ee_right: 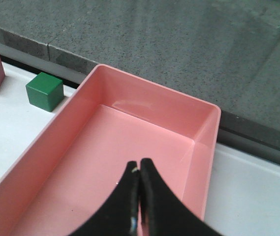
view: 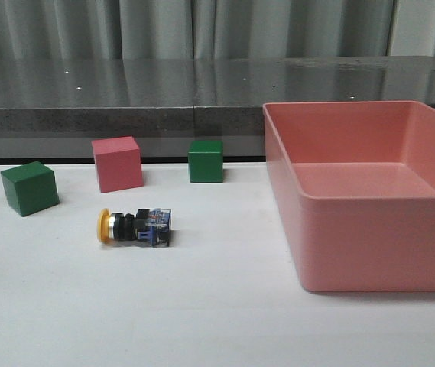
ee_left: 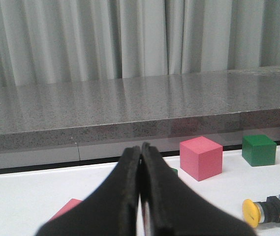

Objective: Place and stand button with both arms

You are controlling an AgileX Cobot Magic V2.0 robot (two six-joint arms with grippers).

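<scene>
Left claw [ee_left: 140, 147] and right claw [ee_right: 139, 169] pressed closed, holding nothing.

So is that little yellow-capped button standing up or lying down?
Lying down. The button rests on its side on the white table, yellow cap facing left and square base to the right.

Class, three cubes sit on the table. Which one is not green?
The pink cube, standing between the left green cube and the right green cube.
</scene>
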